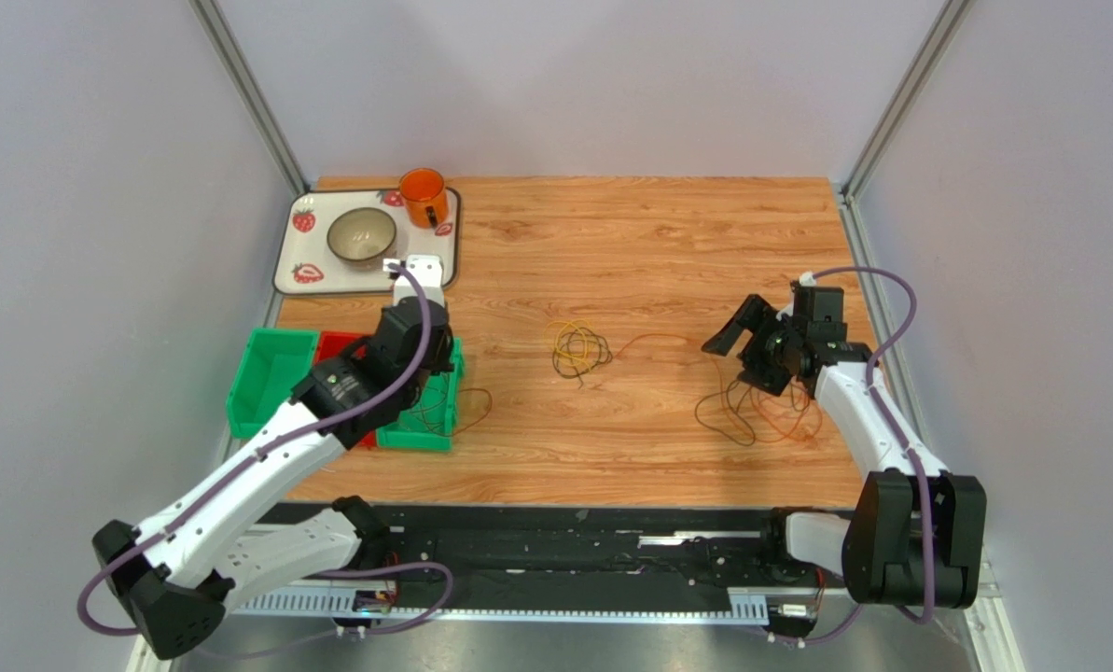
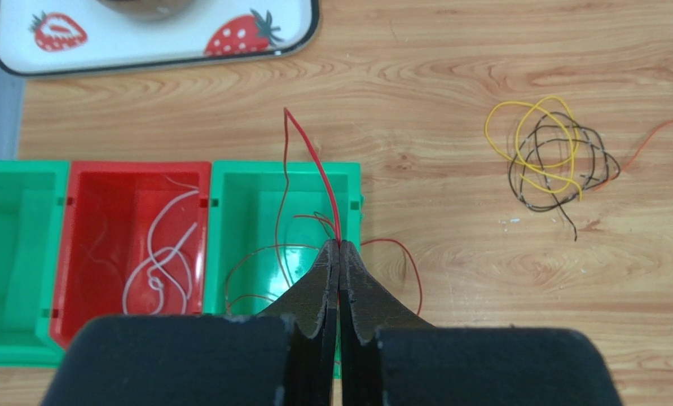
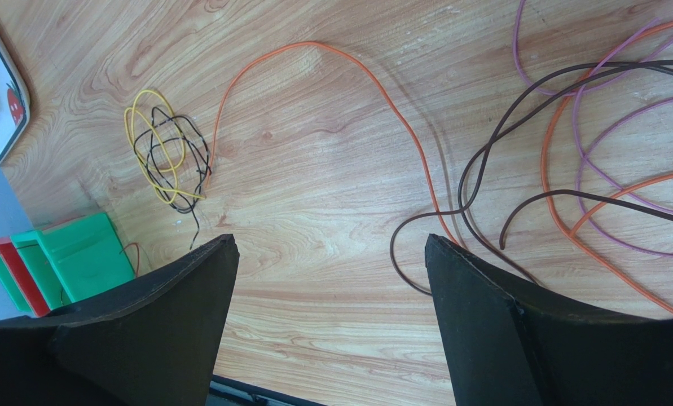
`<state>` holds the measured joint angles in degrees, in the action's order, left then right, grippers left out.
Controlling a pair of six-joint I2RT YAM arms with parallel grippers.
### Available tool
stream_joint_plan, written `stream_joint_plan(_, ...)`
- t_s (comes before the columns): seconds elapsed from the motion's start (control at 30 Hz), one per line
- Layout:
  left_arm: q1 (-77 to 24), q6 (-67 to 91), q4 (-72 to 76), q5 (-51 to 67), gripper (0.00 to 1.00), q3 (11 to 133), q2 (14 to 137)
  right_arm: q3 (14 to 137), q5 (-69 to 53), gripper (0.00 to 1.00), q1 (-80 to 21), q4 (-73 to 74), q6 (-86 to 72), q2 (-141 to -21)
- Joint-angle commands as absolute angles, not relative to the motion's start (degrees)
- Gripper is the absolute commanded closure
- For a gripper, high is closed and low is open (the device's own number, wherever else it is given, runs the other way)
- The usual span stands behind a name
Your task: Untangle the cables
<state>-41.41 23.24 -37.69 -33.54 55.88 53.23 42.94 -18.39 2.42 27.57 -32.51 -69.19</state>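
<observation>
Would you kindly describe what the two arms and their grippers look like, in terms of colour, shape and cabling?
The left arm and right arm both have white link shells with black joint housings. A thick purple hose loops along each arm. The left gripper and right gripper have matte black, wedge-shaped fingers tapering toward the tips. No sleeves show.

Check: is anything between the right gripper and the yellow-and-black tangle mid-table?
Nothing solid. The open right gripper faces bare table up to the tangle; only a thin orange cable arcs across the wood there.
</observation>
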Motion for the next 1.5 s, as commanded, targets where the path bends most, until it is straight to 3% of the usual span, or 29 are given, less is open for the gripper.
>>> stream_joint_plan(0.0,-40.26,28.73,-32.27,-33.23,1.0,51.17,56.51,42.8,-18.28,0.14,2.11,27.86,-31.64,-68.21)
stream_joint_plan(0.57,-30.68,32.69,-22.5,-27.07,1.0,39.64,65.74,42.1,-18.28,0.14,2.2,27.69,-31.11,-68.64)
stream_joint_plan(0.93,-27.86,35.86,-28.04,-20.93,1.0,44.03,73.48,42.71,-18.46,0.15,2.11,27.86,-31.2,-69.0)
stream_joint_plan(1.03,-27.86,35.42,-27.68,-21.18,0.75,43.59,70.76,43.07,-18.63,0.15,2.11,28.39,-31.2,-68.56)
stream_joint_plan(1.07,-27.86,34.9,-28.9,-21.88,0.58,44.55,70.06,43.24,-18.55,0.15,2.11,28.74,-31.03,-68.29)
stream_joint_plan(1.17,-27.86,33.67,-32.33,-23.2,0.41,47.1,68.21,43.68,-18.63,0.15,2.11,28.92,-31.11,-67.94)
stream_joint_plan(1.47,-27.86,33.49,-37.17,-24.08,0.42,50.62,64.43,43.86,-19.69,0.15,2.11,28.91,-31.55,-67.33)
